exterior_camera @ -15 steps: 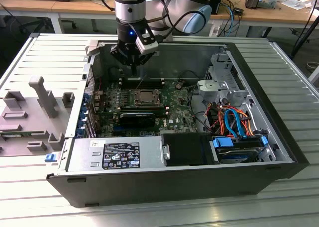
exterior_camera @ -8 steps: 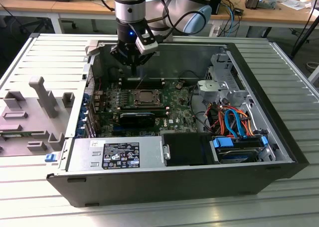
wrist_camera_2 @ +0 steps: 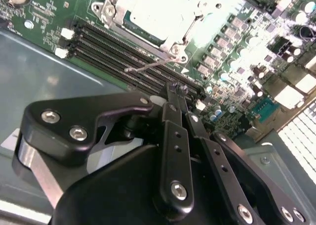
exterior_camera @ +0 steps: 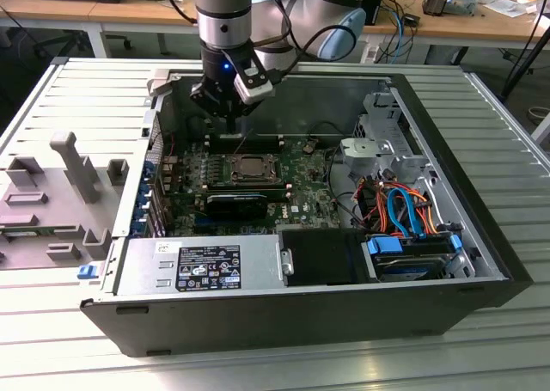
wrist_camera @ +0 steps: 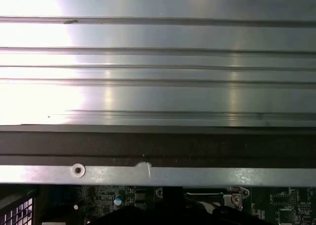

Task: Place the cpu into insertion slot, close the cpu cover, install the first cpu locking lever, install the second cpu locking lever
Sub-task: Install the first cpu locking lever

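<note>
In the exterior view an open computer case (exterior_camera: 481,262) lies on a ribbed metal table (exterior_camera: 77,99), and the arm (exterior_camera: 223,21) comes straight down into it from 12 o'clock, its gripper (exterior_camera: 234,126) hanging just above the green motherboard (exterior_camera: 301,189) at the far edge of the board. In the second wrist view the gripper (wrist_camera_2: 178,89) has its 2 black fingers (wrist_camera_2: 174,111) pressed together, the tips meeting right over the long black memory slots (wrist_camera_2: 123,54) and holding nothing. A thin wire locking lever (wrist_camera_2: 153,64) slants across those slots, its free end near the fingertips at about 10 o'clock from them, its other end at the corner of the socket. The insertion slot (exterior_camera: 250,167) sits near the middle of the board, at about 5 o'clock from the gripper in the exterior view. The cpu cover (wrist_camera_2: 163,15) lies flat over it, a silvery frame, and through its square window the pale metal top of the cpu (wrist_camera_2: 160,7) shows, seated in the socket; glare washes out much of that area. At 5 o'clock in the case are a blue drive bracket (exterior_camera: 387,245) with orange and blue cables (exterior_camera: 400,206). The first wrist view shows the table ribs, the case wall (wrist_camera: 158,175) and a strip of the board beneath it
</note>
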